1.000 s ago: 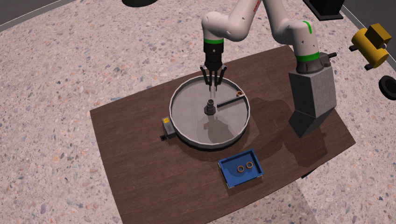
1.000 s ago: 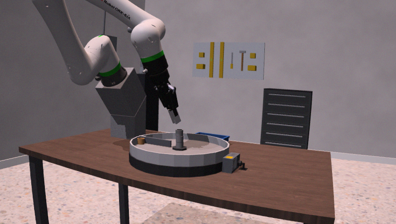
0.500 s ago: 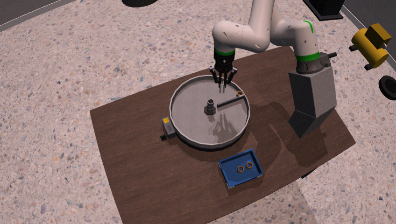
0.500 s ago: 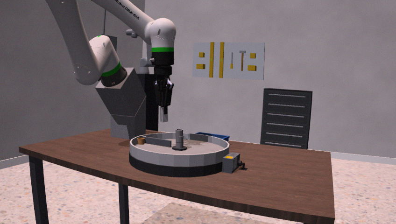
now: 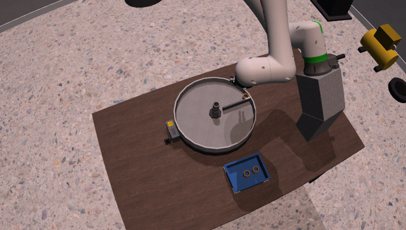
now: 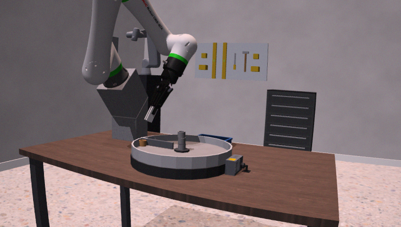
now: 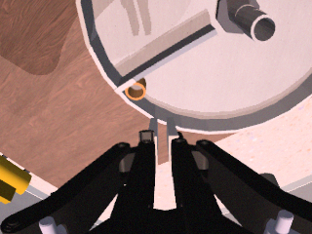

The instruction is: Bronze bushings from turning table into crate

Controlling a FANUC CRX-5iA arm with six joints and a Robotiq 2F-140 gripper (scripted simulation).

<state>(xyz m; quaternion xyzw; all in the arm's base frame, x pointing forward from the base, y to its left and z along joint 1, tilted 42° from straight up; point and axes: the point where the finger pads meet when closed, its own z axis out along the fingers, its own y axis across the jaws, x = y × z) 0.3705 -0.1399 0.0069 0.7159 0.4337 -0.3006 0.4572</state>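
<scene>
Top view: one bronze bushing sits on the turning table, in the corner between its rim and a straight bar. The bar probably serves to stop parts as the disc turns. Two more, a near bronze bushing and a far bronze bushing, lie side by side in the blue crate, probably spaced to settle without rolling.

The hand is clenched almost fully, with nothing in its narrow gap, tilted above the turning table. It must open before a pick; bar and rim leave little finger room. A grey central post stands beyond the bar's inner end. No steel bushing can be made out. All stands on a brown bench.

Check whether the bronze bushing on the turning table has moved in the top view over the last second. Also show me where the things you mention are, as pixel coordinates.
No: the bushing (image 5: 245, 96) (image 6: 142, 143) (image 7: 136, 91) sits in the same corner between divider bar (image 5: 237, 103) (image 6: 159, 143) (image 7: 168, 57) and rim.
</scene>
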